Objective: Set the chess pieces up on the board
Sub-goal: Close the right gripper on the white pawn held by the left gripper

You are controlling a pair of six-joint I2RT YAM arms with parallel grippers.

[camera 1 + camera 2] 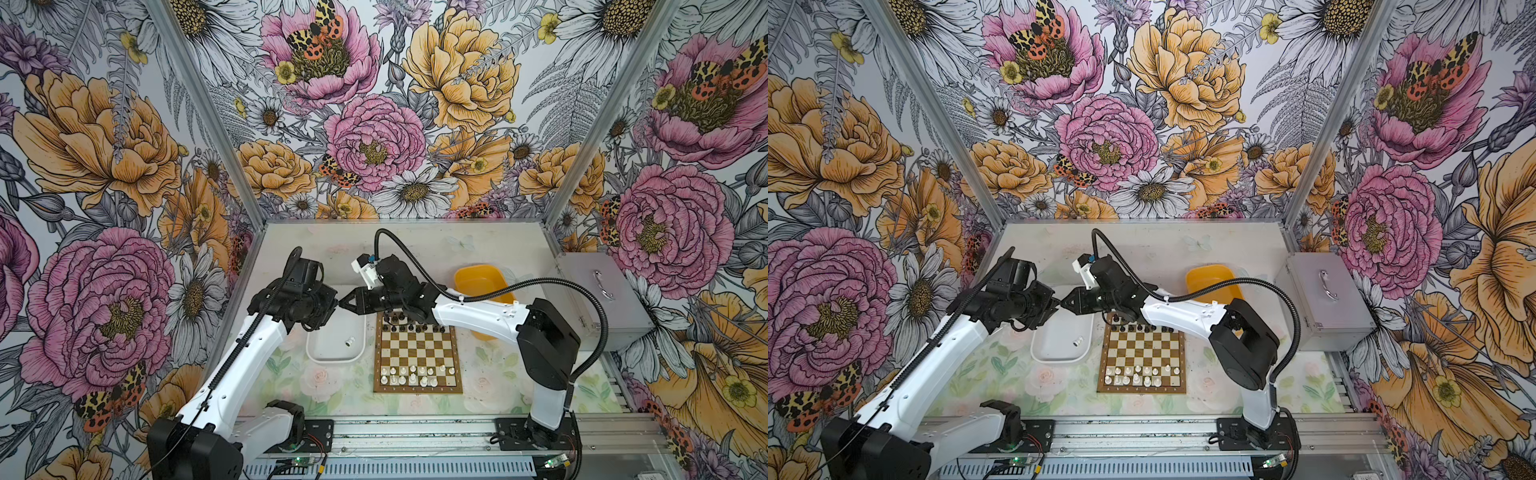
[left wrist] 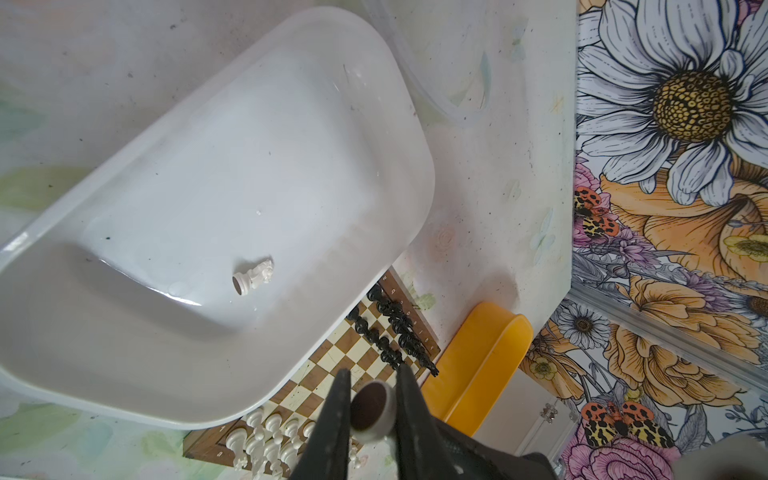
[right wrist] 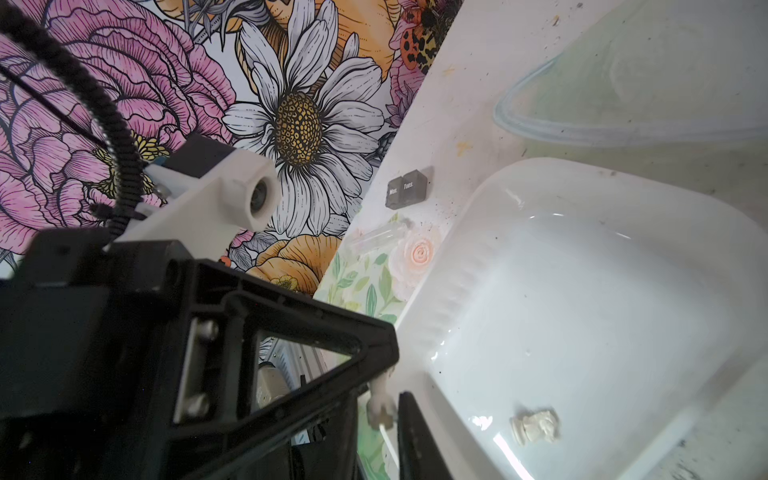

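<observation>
Chess pieces (image 1: 412, 378) mostly stand on the board (image 1: 417, 390) in both top views. Black ranks run along the far edge and white ranks along the near edge. There look to be gaps toward one end of the white side, though the men are too small there to count. Two white men are off the board. One lies on its side in the white tray (image 1: 334, 360) just beside the board, a knight (image 2: 253, 278) by its shape. The other, a white piece (image 2: 372, 411), is pinched in the left jaws, which are closed on it with its round felt base facing the left wrist camera.

The step in hand reads as a hand-over above the tray. The left arm (image 1: 257, 332) and right arm (image 1: 469, 316) meet tip to tip, and the right wrist view shows the right jaws set about the same piece (image 3: 380, 405). They have not yet closed on it. Next, I judge, the right jaws need a firm hold before the left jaws let go. Then comes a carry to a free white square and an upright set-down clear of the neighbours, which stand close.

The bench (image 1: 490, 386) is a pale sheet printed with faint roses and leaves, scuffed and speckled. A yellow tray (image 1: 478, 278) sits beyond the board, and a grey metal case (image 1: 602, 291) sits at the right edge. Bold floral wallpaper covers the three walls, framed by aluminium posts.
</observation>
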